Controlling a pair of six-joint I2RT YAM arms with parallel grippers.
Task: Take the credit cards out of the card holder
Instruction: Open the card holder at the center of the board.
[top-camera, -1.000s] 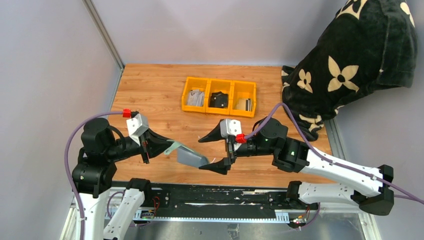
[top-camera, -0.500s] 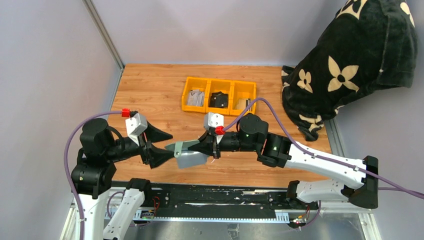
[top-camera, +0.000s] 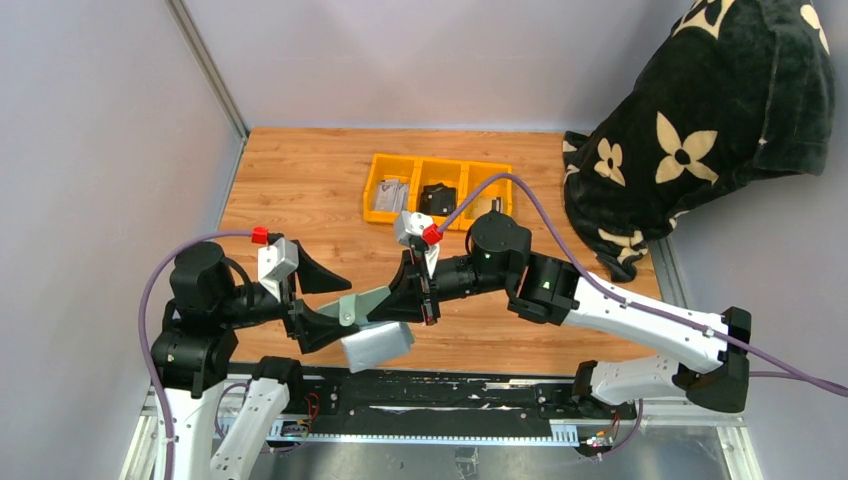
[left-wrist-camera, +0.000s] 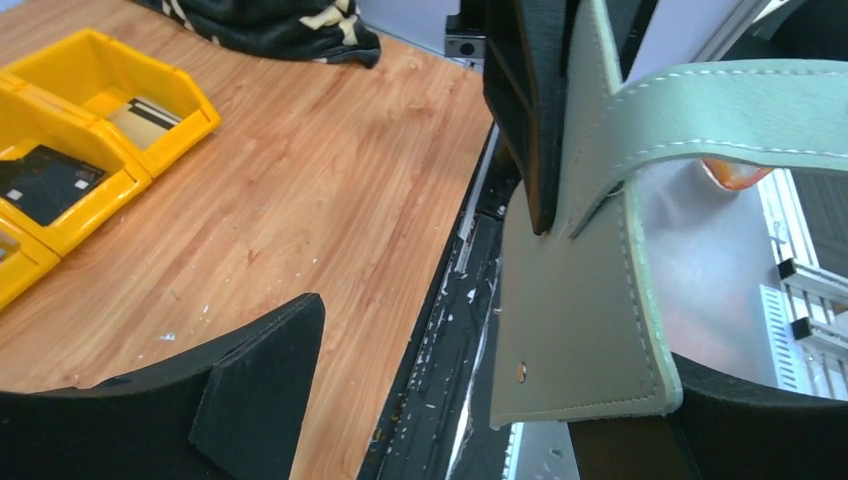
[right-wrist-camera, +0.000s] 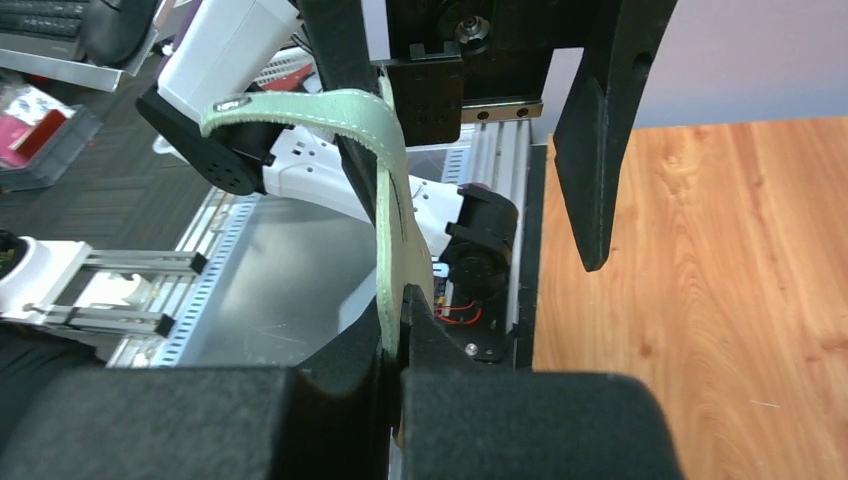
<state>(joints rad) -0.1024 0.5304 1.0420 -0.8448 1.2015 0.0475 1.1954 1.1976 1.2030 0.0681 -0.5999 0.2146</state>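
The sage-green card holder (top-camera: 378, 342) hangs in the air over the table's near edge, its strap tab (top-camera: 350, 309) curling up. My right gripper (top-camera: 412, 297) is shut on its upper edge, and the pinch shows in the right wrist view (right-wrist-camera: 395, 330). My left gripper (top-camera: 335, 300) stands open around the holder (left-wrist-camera: 580, 320), one finger (left-wrist-camera: 250, 370) well clear to the side. Grey credit cards (top-camera: 390, 196) lie in the left compartment of the yellow bin and a whitish one (left-wrist-camera: 145, 112) in the right one. I see no card in the holder.
The yellow three-compartment bin (top-camera: 440, 163) stands at mid-table with a black lump (top-camera: 437, 199) in its middle part. A black floral cloth (top-camera: 700, 120) is piled at the far right. A black rail (top-camera: 450, 395) runs along the near edge.
The left gripper has opened and let go of the card holder. The right gripper swung left and shut on it, and the holder now hangs lower.
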